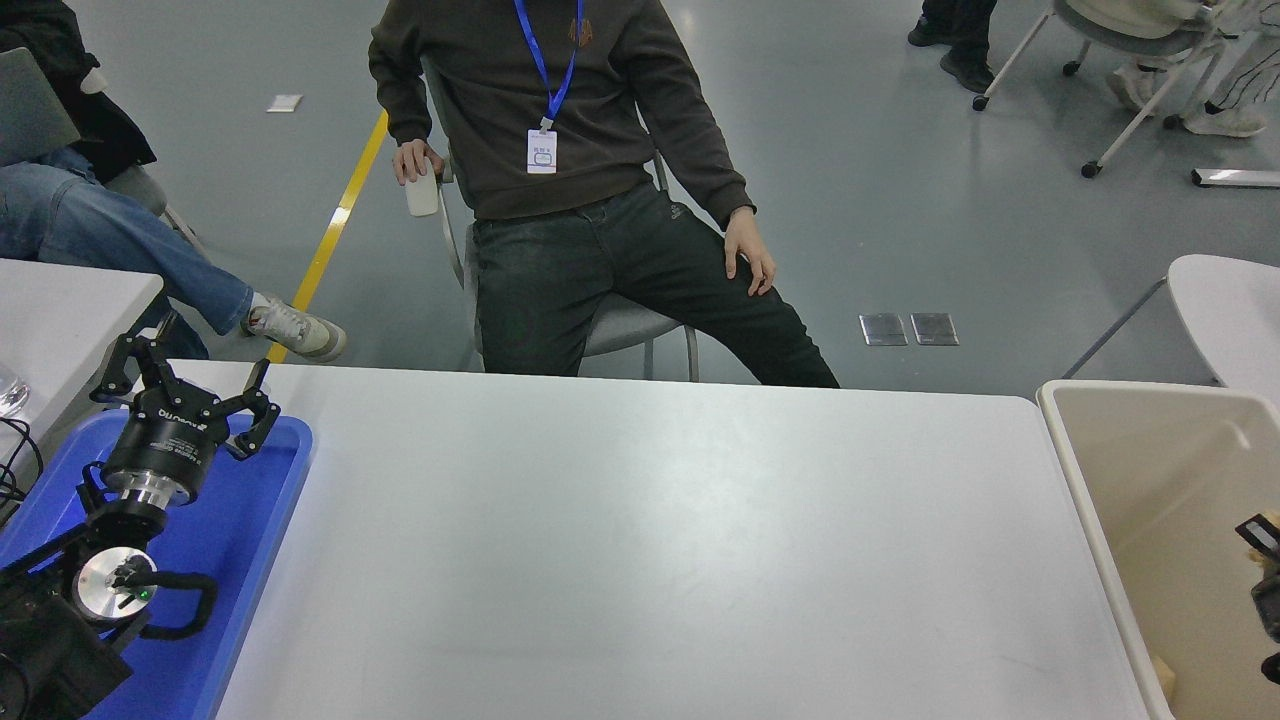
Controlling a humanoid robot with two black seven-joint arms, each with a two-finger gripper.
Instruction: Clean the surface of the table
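We see the table surface point(650, 560), plain smooth white, filling the middle between a beige bin point(1100, 520) where our right gripper point(1265, 585) barely shows, grip unclear, and a blue tray point(270, 500) under our wide-spread left gripper point(180, 385), a seated person point(580, 180) beyond.

Black left arm point(60, 620) with a silver disc joint carrying a small green light and a looped black cable. Silver ring under the cylindrical wrist, pale lettering on it. Black left gripper point(185, 385) of thin linked fingers. Sliver of black right gripper point(1265, 580) at the edge.
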